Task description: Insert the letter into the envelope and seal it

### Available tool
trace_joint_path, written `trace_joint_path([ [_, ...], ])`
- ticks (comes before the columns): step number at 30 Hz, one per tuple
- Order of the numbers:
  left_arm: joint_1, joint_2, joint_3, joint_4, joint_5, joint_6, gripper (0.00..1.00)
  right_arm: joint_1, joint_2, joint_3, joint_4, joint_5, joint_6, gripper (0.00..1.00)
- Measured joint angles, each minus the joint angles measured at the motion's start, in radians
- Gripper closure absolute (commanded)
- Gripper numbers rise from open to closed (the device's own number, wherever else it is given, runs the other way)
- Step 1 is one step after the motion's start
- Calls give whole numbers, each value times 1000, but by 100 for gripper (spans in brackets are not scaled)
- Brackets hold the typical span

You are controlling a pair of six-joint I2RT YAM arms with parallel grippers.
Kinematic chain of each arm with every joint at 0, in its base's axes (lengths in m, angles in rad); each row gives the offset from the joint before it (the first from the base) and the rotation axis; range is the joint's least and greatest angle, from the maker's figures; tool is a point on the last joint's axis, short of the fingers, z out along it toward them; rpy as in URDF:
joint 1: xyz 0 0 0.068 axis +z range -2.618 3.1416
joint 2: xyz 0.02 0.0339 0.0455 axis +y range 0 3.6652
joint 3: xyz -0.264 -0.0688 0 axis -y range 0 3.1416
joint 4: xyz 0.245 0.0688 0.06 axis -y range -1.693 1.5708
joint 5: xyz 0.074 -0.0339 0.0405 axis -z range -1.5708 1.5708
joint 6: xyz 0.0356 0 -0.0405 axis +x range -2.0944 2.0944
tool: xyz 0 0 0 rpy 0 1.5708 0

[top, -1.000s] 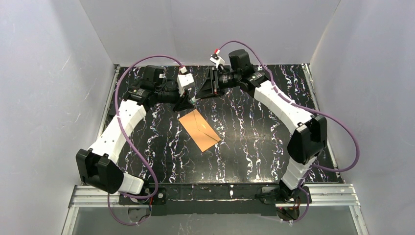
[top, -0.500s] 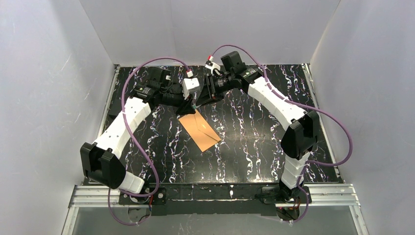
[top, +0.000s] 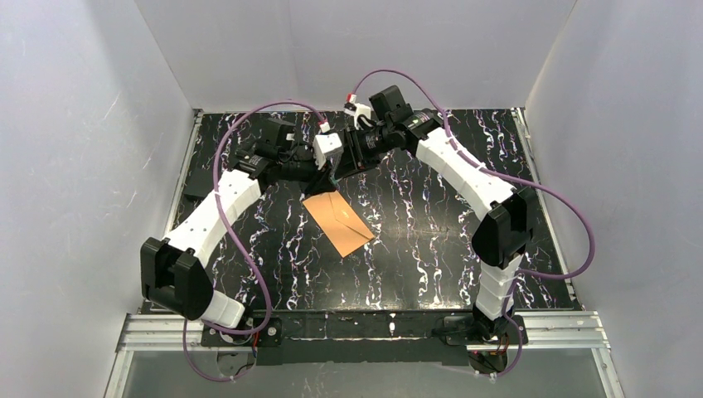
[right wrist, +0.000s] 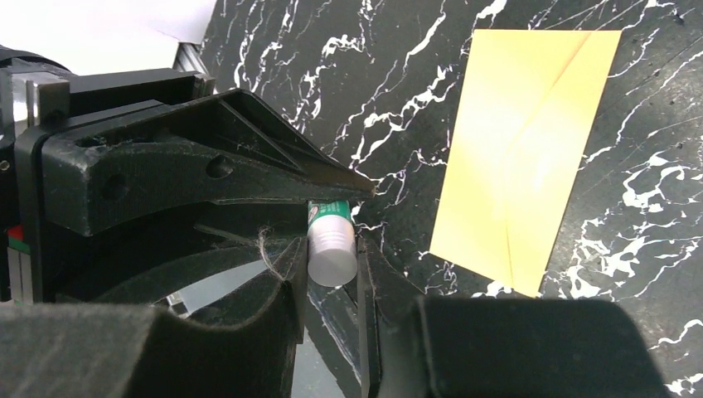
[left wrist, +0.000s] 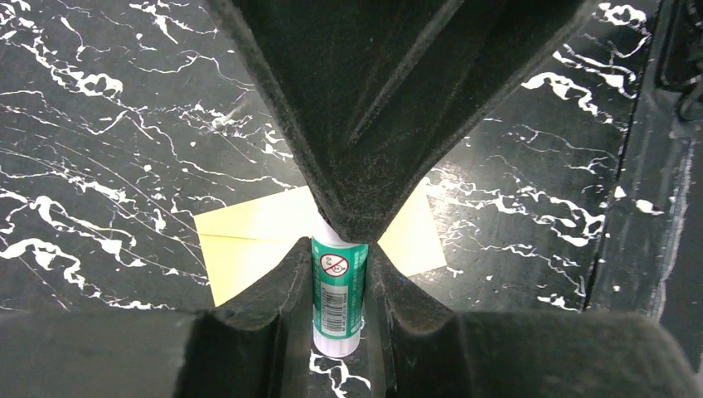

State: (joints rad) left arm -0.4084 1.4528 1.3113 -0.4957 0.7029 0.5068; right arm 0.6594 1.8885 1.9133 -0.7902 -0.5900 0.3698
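- Left gripper point(left wrist: 338, 249) clamped narrow on a glue stick point(left wrist: 338, 303), green label and barcode turned toward the wrist camera.
- Right gripper point(right wrist: 330, 249) closed narrow on the same stick's white end, facing the left one tip to tip.
- Both joined over the far middle of the table point(top: 431, 240), arms bowed inward from either side.
- Envelope point(top: 337, 221) lying flat on the table near the centre, set at a slant, its far corner just below the two grippers.
- Diagonal creases showing on its upper face in the right wrist view; sealed or not, cannot tell.
- Stick held over the envelope's far end in the left wrist view; well clear of the paper, not touching it.
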Motion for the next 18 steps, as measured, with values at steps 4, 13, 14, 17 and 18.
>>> trace_joint_path([
  [4,-19,0,-23,25,-45,30,100,-1,-7,-53,28,-3,-40,99],
  [13,-63,41,-28,27,-110,83,100,-11,-24,-156,103,-14,-56,99],
  [14,-66,47,-28,33,-116,79,100,-14,-28,-171,119,-14,-53,99],
  [17,-78,64,-28,48,-131,76,100,-25,-36,-205,153,-18,-40,99],
  [18,-81,71,-28,52,-137,76,100,-27,-37,-216,164,-19,-35,99],
])
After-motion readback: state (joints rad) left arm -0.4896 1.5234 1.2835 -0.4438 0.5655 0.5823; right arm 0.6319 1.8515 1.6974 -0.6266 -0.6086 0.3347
